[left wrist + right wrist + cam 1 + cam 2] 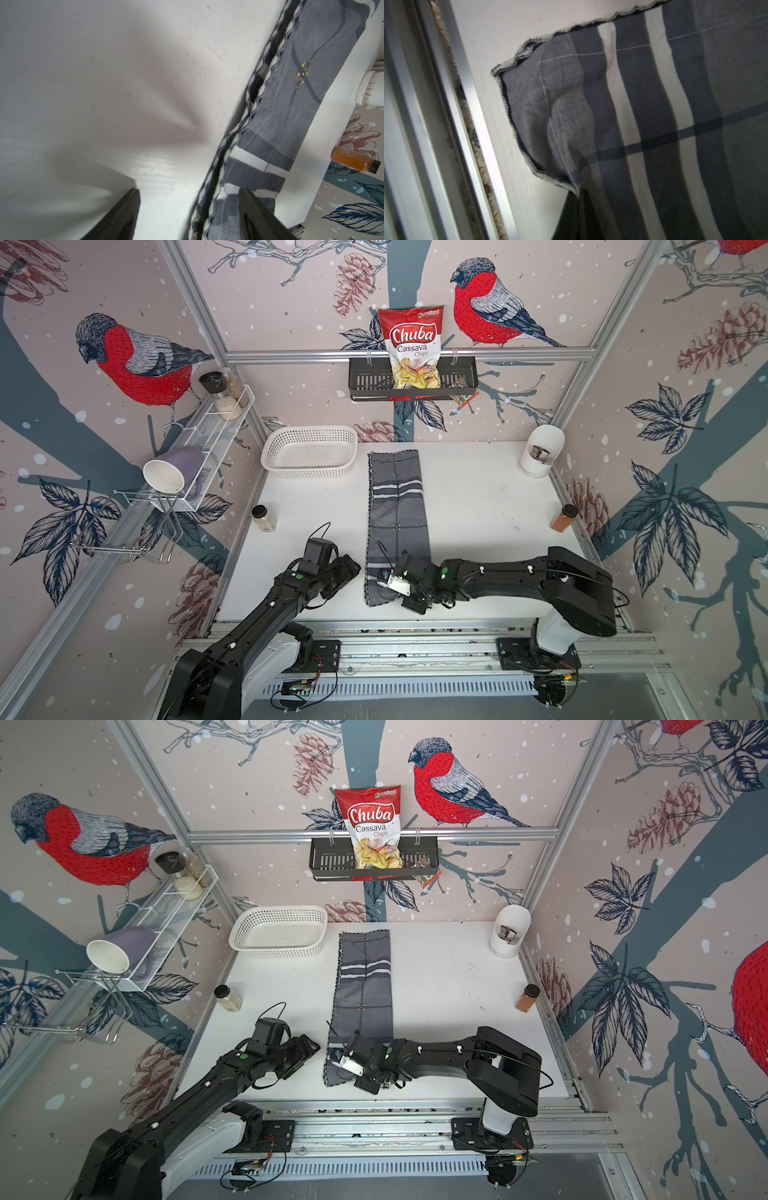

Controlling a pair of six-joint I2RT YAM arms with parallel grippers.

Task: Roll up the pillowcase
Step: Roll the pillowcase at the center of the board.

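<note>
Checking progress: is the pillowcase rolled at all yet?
Unrolled: the pillowcase lies flat as one long strip, no coil at either end.

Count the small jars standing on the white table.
2: a pale jar at the table's left edge; a brown jar at its right edge. The right arm could hide another.

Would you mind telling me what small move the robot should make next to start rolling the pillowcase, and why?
Probably lower and close the left gripper on the long left edge of the pillowcase. That edge runs between its open jaws, the right gripper is shut on the middle of the near edge, and the strip lies flat, not yet rolled.
</note>
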